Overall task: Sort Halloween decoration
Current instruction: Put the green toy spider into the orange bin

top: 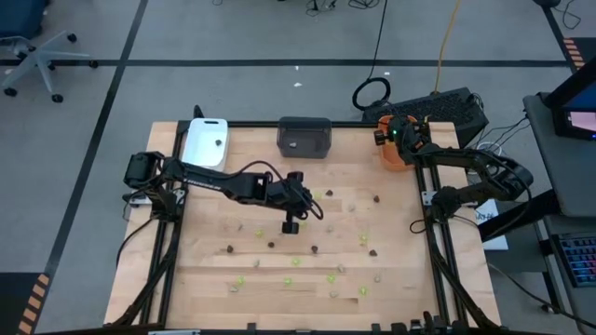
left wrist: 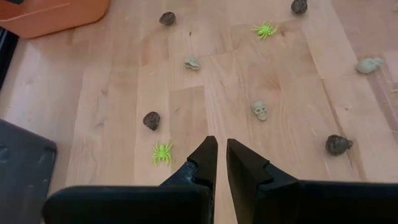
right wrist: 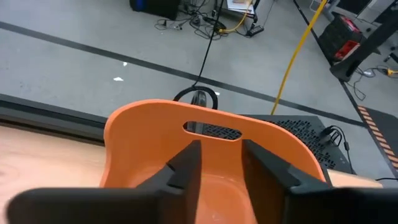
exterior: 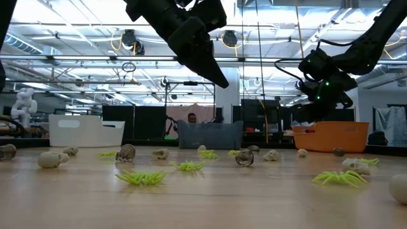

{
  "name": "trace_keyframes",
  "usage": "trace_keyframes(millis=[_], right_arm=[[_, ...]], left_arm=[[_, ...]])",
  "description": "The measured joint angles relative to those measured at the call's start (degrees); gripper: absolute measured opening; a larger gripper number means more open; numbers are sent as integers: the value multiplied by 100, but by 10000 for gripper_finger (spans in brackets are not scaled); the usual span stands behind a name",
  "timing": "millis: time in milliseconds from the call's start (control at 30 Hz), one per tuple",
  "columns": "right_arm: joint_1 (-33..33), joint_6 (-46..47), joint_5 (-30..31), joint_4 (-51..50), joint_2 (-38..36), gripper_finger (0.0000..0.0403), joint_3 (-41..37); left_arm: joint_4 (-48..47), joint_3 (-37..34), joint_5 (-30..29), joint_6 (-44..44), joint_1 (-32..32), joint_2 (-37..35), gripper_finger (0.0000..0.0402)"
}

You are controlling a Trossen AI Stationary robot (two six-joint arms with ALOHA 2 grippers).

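Tiny Halloween decoration pieces lie scattered on the wooden table [top: 205,270]: lime green spiders [left wrist: 162,152], pale skulls [left wrist: 259,110] and dark lumps [left wrist: 151,120]. My left gripper [left wrist: 221,144] hangs above the middle of the table [top: 291,226]. It is shut to a thin slit, with nothing between its fingers. My right gripper [right wrist: 221,149] is at the far right corner [top: 386,130], over the orange tray [right wrist: 155,124]. It is open and nothing shows between its fingers.
A white tray [top: 205,141] holding a dark piece stands at the far left, and a dark grey tray [top: 304,137] at the far middle. The orange tray [top: 393,158] sits at the far right corner. Black rails run along the table's sides. A keyboard [top: 447,104] lies beyond the right edge.
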Motion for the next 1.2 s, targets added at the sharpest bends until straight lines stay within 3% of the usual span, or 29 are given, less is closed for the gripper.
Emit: trace_keyframes(millis=[200, 433, 500, 667, 800, 1200], right_arm=[[73, -248, 4, -17, -133, 136, 2], [872, -594, -333, -73, -1031, 135, 2], [1162, -571, -691, -235, -1366, 135, 7], [1845, -555, -2276, -1133, -2014, 134, 7], [2519, -507, -2991, -1633, -2228, 134, -92], [4521, -378, -3152, -1188, -2262, 134, -956]], left_arm=[[-43, 0, 0, 0, -59, 0, 33], [-202, 0, 0, 0, -111, 0, 33], [-269, 0, 0, -16, -113, 0, 33], [-586, 0, 0, -305, -111, 0, 33], [-734, 0, -2, -508, -143, 0, 33], [-965, -97, -587, -580, -586, 0, 33]])
